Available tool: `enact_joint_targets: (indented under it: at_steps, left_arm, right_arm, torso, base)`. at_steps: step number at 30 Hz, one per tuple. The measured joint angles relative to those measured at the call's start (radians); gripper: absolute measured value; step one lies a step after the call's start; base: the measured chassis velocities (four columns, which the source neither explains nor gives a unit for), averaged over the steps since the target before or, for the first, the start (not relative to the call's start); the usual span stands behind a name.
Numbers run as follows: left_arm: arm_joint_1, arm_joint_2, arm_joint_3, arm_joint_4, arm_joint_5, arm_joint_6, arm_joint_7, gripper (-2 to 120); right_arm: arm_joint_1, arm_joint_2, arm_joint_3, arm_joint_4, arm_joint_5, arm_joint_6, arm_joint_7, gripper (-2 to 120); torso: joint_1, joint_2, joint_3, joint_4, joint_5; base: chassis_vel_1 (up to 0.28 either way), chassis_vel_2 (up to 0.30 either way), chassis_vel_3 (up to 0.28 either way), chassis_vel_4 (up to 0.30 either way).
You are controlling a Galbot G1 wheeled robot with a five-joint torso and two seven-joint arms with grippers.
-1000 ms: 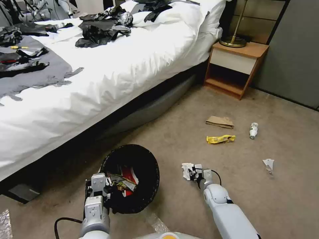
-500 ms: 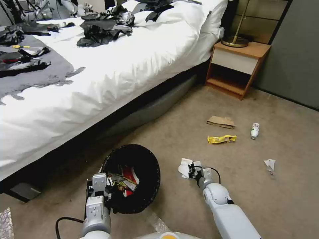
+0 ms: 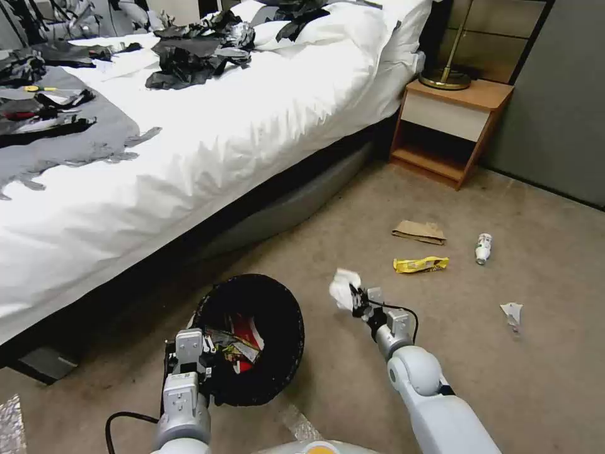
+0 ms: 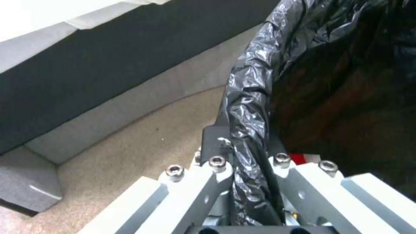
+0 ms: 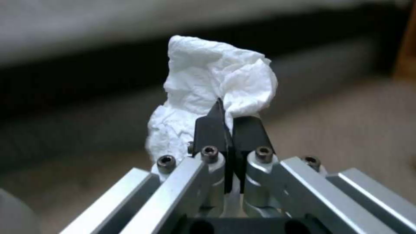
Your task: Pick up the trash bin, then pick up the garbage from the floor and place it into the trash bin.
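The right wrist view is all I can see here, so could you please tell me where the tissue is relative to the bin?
Observer: The right gripper holds the tissue in the air, off to the right of the bin, not over its opening.
Operator: Thank you. Is the bin being held?
Observer: Yes, the left gripper is shut on the bin's bag-covered rim at its left side.
Operator: Is any litter left on the floor?
Observer: Yes: a brown paper bag, a yellow wrapper, a small bottle and a white scrap.
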Motion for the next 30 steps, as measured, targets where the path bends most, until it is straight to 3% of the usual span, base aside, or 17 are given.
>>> enact_joint_targets:
  at_steps: [3,11,16,23,30]
  left_arm:
    - [0.000,0.001,0.002,0.001,0.000,0.000,0.000,1]
    - [-0.009,0.004,0.002,0.009,-0.003,0.002,0.001,1]
    - [-0.014,0.004,0.002,0.010,-0.004,0.003,0.001,1]
    - [-0.014,0.003,0.003,0.011,-0.004,0.004,0.001,1]
    - [-0.012,-0.001,0.005,0.010,-0.003,0.004,0.001,1]
  right_arm:
    - [-0.045,-0.013,-0.006,0.175,0.037,0.075,-0.068,0]
    - [-0.145,-0.041,-0.095,0.377,0.001,0.136,-0.160,0]
    - [-0.186,-0.049,-0.175,0.384,-0.064,0.158,-0.158,0]
    - [-0.216,-0.049,-0.270,0.287,-0.134,0.190,-0.142,0]
    - [-0.213,-0.052,-0.276,0.244,-0.151,0.203,-0.144,0]
  torso:
    - [0.000,0.000,0.000,-0.0001,-0.0002]
    - [0.000,0.000,0.000,0.0000,0.0000]
    - [0.000,0.000,0.000,-0.0001,0.0000]
    - [0.000,0.000,0.000,-0.0001,0.0000]
    - [0.000,0.000,0.000,0.0006,-0.0024]
  base:
    - [0.000,0.000,0.000,0.000]
    - [0.000,0.000,0.000,0.000]
    - [0.000,0.000,0.000,0.000]
    - [0.000,0.000,0.000,0.000]
    - [0.000,0.000,0.000,0.000]
